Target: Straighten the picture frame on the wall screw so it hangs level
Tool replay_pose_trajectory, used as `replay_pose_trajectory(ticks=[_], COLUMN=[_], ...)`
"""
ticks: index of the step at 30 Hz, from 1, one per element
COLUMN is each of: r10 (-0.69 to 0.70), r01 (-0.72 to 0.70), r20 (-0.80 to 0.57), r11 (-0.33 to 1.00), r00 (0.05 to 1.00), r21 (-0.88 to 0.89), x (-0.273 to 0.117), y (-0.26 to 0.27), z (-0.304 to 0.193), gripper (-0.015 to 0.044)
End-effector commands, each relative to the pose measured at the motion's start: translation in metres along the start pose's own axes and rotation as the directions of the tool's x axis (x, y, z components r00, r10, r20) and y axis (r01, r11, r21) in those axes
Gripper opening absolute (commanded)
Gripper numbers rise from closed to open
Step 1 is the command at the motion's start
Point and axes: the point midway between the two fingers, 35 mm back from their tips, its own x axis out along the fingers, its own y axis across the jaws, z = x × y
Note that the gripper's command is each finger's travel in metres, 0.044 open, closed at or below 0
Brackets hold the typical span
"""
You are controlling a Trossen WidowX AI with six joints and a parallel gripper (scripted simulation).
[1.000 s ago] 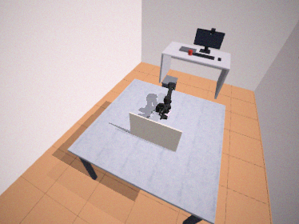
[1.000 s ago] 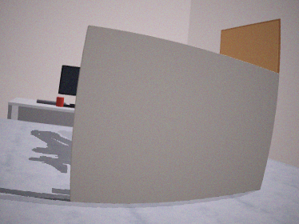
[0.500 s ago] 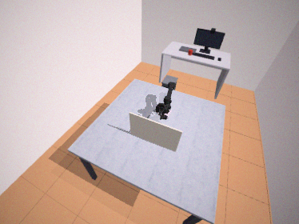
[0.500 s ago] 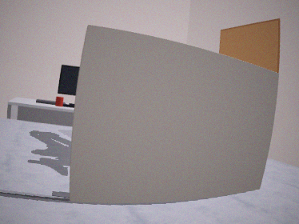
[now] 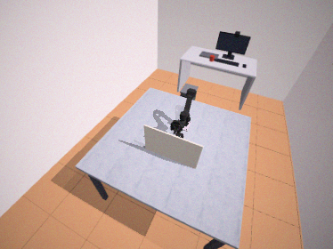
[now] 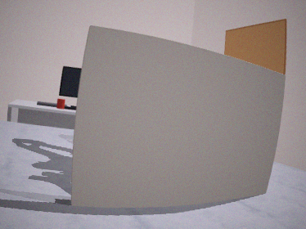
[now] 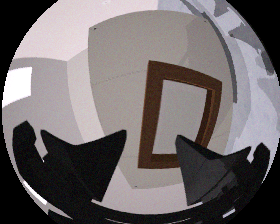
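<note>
Before the panel (image 5: 173, 147) (image 6: 176, 118) (image 7: 117, 50): gripper (image 7: 151, 136), spread, pinching nothing
Frame (image 7: 149, 115): brown, rectangular
Screw: hidden

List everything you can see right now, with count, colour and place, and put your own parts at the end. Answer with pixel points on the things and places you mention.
Picture frame (image 7: 151, 115): one, brown, on the panel's face
Upright panel (image 5: 171, 148) (image 6: 176, 118) (image 7: 117, 55): one, grey-beige, standing on the table
Table (image 5: 214, 178) (image 6: 24, 159) (image 7: 250, 110): one, pale blue-grey, dark legs, under the panel
Desk (image 5: 196, 53) (image 6: 24, 104): one, white, beyond the table
Monitor (image 5: 232, 44) (image 6: 70, 82): one, black, on the desk
Keyboard (image 5: 226, 62): one, black, before the monitor
Red cup (image 5: 212, 58) (image 6: 60, 103): one, on the desk
Orange-brown board (image 6: 258, 45): one, behind the panel in the exterior view
Floor (image 5: 267, 160): orange tiles
Arm (image 5: 189, 102): one, black, behind the panel
Gripper (image 5: 178, 134) (image 7: 151, 136): one, black, partly open, holding nothing
</note>
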Motion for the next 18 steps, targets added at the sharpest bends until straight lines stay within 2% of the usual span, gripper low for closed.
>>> replay_pose_trajectory(ticks=[1,18], r10=[0.012,0.013], r01=[-0.012,-0.013], r20=[-0.007,-0.007], r11=[1.000,1.000], r00=[1.000,1.000], r21=[0.006,0.006], x=[0.0084,0.0150], y=[0.0019,0.0027], z=[-0.0007,-0.0010], gripper=[0.0260,0.0260])
